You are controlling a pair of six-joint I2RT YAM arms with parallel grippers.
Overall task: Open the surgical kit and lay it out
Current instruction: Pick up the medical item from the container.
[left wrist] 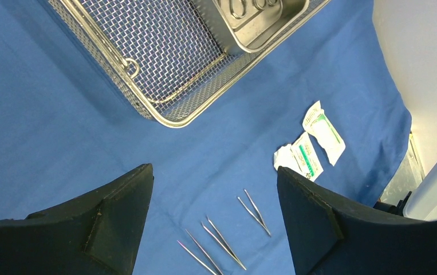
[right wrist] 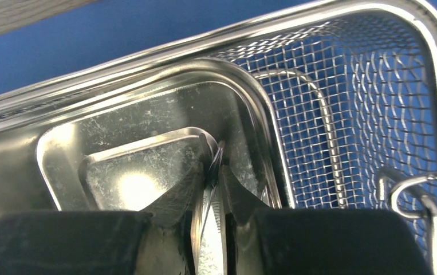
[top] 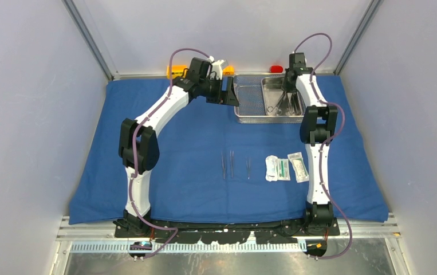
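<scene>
Soft, even light from overhead fills the enclosure, leaving only faint shadows beneath the arms on the blue cloth wrap (top: 204, 143). In the right wrist view the steel pan (right wrist: 118, 143) shows a bright glare spot and smeared reflections; the mesh tray (right wrist: 376, 114) around it is sharp.

Pan (top: 270, 87) inside mesh tray (top: 248, 98), behind forceps (top: 231, 164)

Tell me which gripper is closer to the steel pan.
Right. The right gripper is down inside the steel pan, around a thin instrument; the left gripper hangs open beside the left end of the mesh tray.
</scene>
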